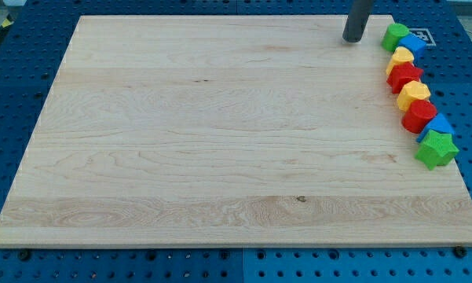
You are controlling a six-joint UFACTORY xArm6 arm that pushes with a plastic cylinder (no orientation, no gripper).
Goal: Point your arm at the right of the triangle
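Several coloured blocks stand in a line down the board's right edge. From the top: a green block (pixel 393 35), a blue block (pixel 414 44), a yellow block (pixel 400 57), a red block (pixel 404 76), a second yellow block (pixel 414 95), a round red block (pixel 418 116), a blue block (pixel 439 125) that looks like a triangle, partly hidden, and a green star (pixel 437 149). My tip (pixel 352 40) rests on the board near the view's top right, just left of the green block and far above the blue triangle.
The wooden board (pixel 220 134) lies on a blue perforated table (pixel 8 86). The blocks sit right at the board's right edge, some overhanging it.
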